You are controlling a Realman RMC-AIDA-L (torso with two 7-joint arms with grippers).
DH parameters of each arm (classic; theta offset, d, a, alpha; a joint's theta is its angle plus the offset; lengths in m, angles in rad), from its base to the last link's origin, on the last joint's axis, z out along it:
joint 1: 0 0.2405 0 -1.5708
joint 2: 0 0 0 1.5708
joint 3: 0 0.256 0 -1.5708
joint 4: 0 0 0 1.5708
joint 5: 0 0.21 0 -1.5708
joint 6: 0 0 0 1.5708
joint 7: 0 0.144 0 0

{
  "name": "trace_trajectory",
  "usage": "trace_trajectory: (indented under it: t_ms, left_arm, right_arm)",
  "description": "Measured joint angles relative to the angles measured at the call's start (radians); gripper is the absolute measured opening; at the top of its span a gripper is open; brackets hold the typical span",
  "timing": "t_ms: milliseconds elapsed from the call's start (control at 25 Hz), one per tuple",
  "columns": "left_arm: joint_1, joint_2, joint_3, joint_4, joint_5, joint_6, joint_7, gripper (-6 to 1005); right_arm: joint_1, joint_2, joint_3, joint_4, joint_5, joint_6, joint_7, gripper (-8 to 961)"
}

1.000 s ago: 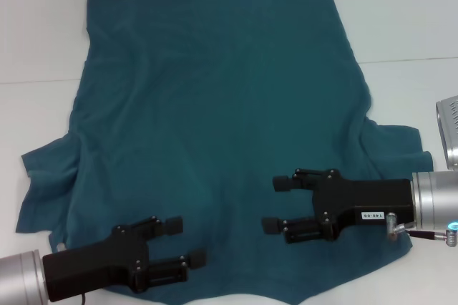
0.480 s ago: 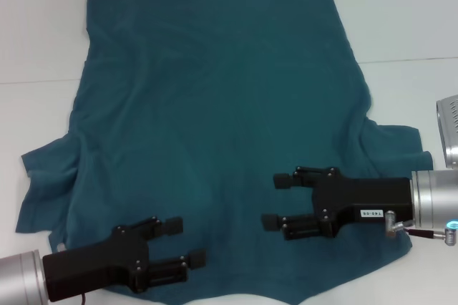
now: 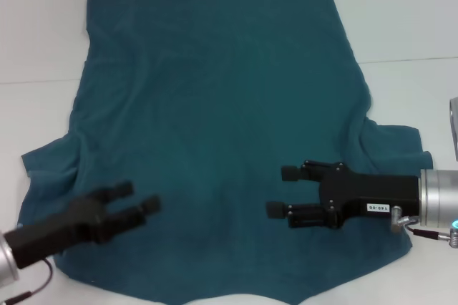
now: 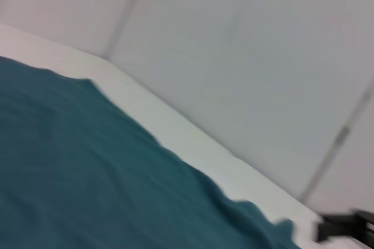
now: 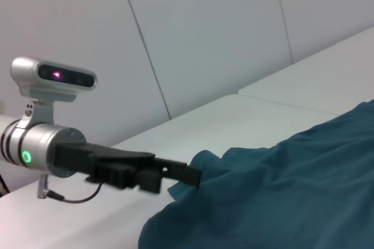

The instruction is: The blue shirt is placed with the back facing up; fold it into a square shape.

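One soft, rumpled blue shirt.

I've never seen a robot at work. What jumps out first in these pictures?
A big blue shirt lies spread flat, plain side up, over most of the white table. Two black grippers hover over its near part, both open: the left gripper near the left sleeve, the right gripper reaching in from the right.

White table, seam line running left-right across the mid; on it, 1 blue shirt, spread flat, plain side up, hem at far edge, sleeves out left & right near.
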Motion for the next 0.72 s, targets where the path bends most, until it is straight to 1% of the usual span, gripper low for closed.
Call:
trace_trajectory:
  t_ms: [200, 320, 520, 720]
  left_arm:
    - [0.001, 0.016, -0.072, 0.004, 0.003, -0.081, -0.050, 874]
    - [0.006, 0.021, -0.105, 0.012, 0.006, -0.127, -0.057, 873]
    - [0.015, 0.028, -0.117, 0.040, 0.006, -0.238, -0.091, 873]
    - [0.022, 0.030, -0.122, 0.054, 0.007, -0.306, -0.095, 874]
  right_arm:
    - [-0.013, 0.000, 0.015, 0.000, 0.005, -0.013, 0.000, 914]
    - [-0.018, 0.000, 0.028, 0.000, 0.005, -0.020, 0.001, 914]
    - [-0.021, -0.004, 0.043, -0.006, 0.006, -0.033, 0.029, 914]
    - [-0.021, -0.012, 0.044, -0.010, 0.006, -0.043, 0.052, 915]
